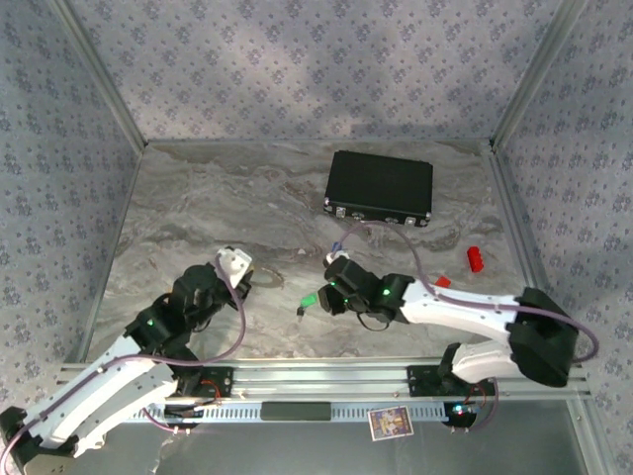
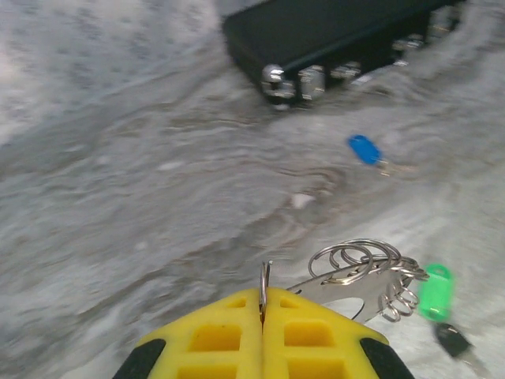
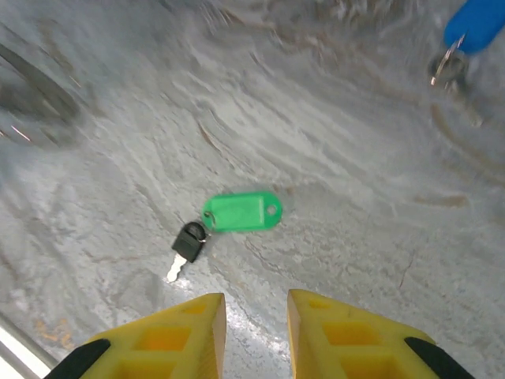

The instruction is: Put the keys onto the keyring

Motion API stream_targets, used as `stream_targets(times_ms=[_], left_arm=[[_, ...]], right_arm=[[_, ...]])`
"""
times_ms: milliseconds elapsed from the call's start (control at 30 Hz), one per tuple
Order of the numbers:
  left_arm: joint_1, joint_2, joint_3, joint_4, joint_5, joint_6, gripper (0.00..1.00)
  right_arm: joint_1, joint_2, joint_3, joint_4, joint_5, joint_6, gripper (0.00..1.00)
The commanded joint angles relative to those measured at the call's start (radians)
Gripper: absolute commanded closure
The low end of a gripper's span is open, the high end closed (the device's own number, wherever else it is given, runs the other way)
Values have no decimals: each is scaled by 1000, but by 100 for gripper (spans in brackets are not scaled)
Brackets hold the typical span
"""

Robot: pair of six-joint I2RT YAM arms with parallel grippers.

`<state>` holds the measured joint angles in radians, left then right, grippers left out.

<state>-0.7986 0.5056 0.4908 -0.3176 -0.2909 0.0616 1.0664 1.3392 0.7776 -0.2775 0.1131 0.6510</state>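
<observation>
Two jobs, as I judge: my left gripper pinches the thin silver metal keyring to present it, while my right gripper, jaws spread, hangs above the small green plastic-headed key on the grey marbled table.

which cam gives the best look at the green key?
Right wrist: the green key lies close and sharp, with tag, dark head and blade distinct. Left wrist shows the key small at lower right; top external, a green speck.
</observation>
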Motion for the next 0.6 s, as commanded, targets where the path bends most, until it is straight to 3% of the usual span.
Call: stream_targets(times_ms=[0,167,567], left_arm=[[4,-62,16,-7,-211,-53,100],[6,-103,12,-21,-274,-61,100],[6,-102,5,-2,-260,-66,100]], right_arm=[[46,88,89,-75,-11,94,70],[67,225,194,-122,-26,98,67],[22,376,254,-92,-106,193,65]])
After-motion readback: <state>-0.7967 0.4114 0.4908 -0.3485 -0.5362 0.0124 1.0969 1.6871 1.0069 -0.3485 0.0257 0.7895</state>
